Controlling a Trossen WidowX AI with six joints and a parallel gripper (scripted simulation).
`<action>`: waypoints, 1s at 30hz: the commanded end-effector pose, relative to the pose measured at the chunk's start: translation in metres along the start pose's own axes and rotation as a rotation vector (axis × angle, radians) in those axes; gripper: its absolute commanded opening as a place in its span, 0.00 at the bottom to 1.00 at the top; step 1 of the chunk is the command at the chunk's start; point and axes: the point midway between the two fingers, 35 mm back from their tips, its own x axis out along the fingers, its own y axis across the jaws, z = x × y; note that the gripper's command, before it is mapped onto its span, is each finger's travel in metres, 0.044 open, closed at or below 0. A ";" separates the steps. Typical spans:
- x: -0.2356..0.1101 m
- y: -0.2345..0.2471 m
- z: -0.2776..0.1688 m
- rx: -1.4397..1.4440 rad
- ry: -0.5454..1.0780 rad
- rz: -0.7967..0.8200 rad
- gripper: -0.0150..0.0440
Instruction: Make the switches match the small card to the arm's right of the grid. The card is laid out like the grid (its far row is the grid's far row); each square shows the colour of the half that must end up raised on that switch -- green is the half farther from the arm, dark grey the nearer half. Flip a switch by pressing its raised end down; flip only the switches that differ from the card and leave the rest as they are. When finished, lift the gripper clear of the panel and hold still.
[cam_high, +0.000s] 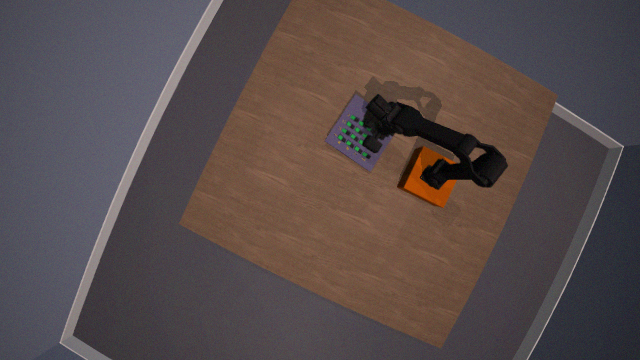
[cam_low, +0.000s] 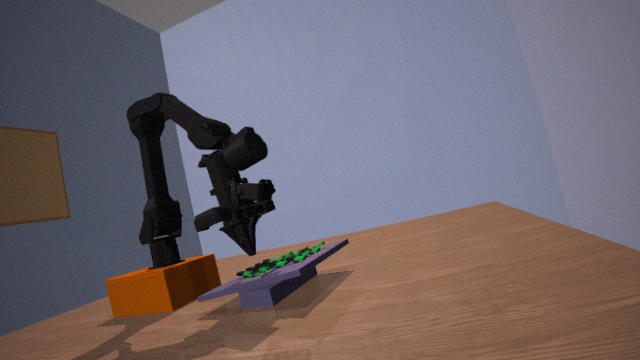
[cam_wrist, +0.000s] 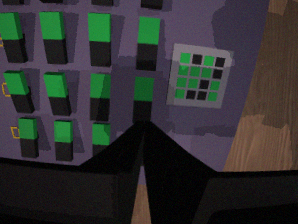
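Note:
A purple switch panel (cam_high: 350, 111) (cam_low: 280, 290) lies on the wooden table. It carries a grid of rocker switches (cam_high: 354, 135) (cam_low: 285, 259) (cam_wrist: 100, 36), each half green and half dark grey. The small card (cam_wrist: 200, 76) of green and dark squares lies on the panel to the right of the grid; the arm hides it in the top view. My gripper (cam_high: 372, 137) (cam_low: 248, 250) (cam_wrist: 144, 128) is shut and empty. It points down, a little above the panel. In the wrist view its tip sits just below the rightmost column's switch (cam_wrist: 144, 99).
The arm stands on an orange base block (cam_high: 425, 190) (cam_low: 155, 287) beside the panel. The wooden table (cam_high: 320, 225) (cam_low: 475, 280) (cam_wrist: 280, 96) stretches around the panel. A tan board (cam_low: 30, 175) hangs on the wall behind the arm.

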 end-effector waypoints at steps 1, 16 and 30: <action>0.008 0.001 -0.002 -0.004 0.004 0.004 0.25; 0.022 0.001 -0.002 -0.004 0.004 0.004 0.25; 0.022 0.001 -0.002 -0.004 0.004 0.004 0.25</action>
